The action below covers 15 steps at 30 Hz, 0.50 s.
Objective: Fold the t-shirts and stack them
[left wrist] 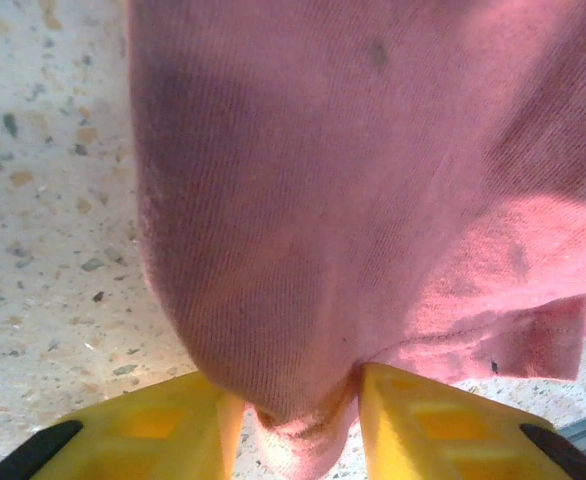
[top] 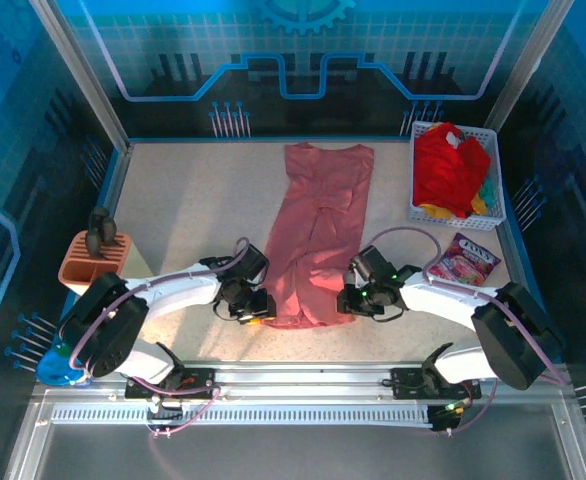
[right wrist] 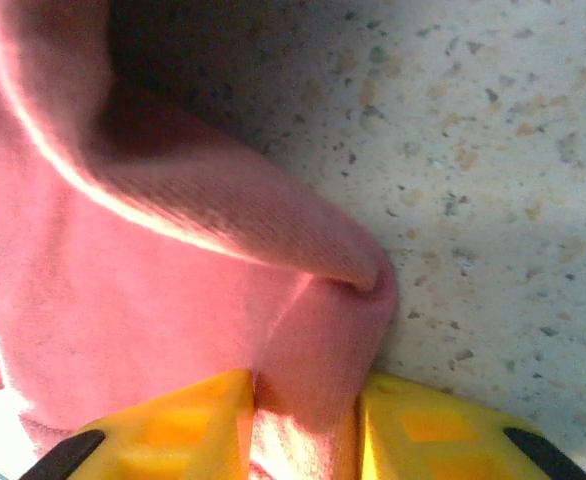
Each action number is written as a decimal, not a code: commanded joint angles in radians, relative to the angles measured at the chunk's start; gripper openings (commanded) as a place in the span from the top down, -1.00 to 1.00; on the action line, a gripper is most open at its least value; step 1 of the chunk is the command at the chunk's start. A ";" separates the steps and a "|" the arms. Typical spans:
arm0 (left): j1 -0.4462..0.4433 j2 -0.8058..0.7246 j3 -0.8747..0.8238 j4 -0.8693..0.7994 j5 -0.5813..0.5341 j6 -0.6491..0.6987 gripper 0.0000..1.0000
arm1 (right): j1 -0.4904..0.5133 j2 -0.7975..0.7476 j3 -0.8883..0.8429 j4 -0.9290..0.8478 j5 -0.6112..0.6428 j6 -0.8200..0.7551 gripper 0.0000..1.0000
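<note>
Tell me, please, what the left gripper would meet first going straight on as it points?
The salmon-pink t-shirt: the left gripper is closing on its edge, and more cloth likely lies directly ahead.

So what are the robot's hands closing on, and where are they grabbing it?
The pink t-shirt. The left gripper is closing on its near end at the left corner, and the right gripper is closing on it at the right corner.

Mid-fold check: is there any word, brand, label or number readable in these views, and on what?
Nothing reads cleanly.
Crinkly purple-and-pink snack packet: pale brand lettering, too small and blurred to read.
Dusty salmon-pink cloth t-shirt: no print or label showing.
Bright red cloth t-shirt in the white plastic basket: no readable print.
</note>
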 commanded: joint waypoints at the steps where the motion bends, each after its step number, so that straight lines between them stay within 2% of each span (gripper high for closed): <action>1: -0.005 0.028 -0.006 0.016 -0.003 -0.010 0.32 | 0.009 -0.006 -0.020 -0.019 -0.009 0.019 0.45; 5: -0.019 0.014 -0.007 0.005 0.008 -0.016 0.59 | 0.010 -0.024 -0.018 -0.076 0.009 0.049 0.88; 11: -0.080 -0.021 -0.021 -0.004 0.017 -0.074 0.76 | 0.013 -0.147 -0.117 -0.179 0.049 0.194 1.00; 15: -0.128 -0.046 -0.046 0.008 0.013 -0.136 0.79 | 0.013 -0.273 -0.168 -0.260 0.084 0.268 1.00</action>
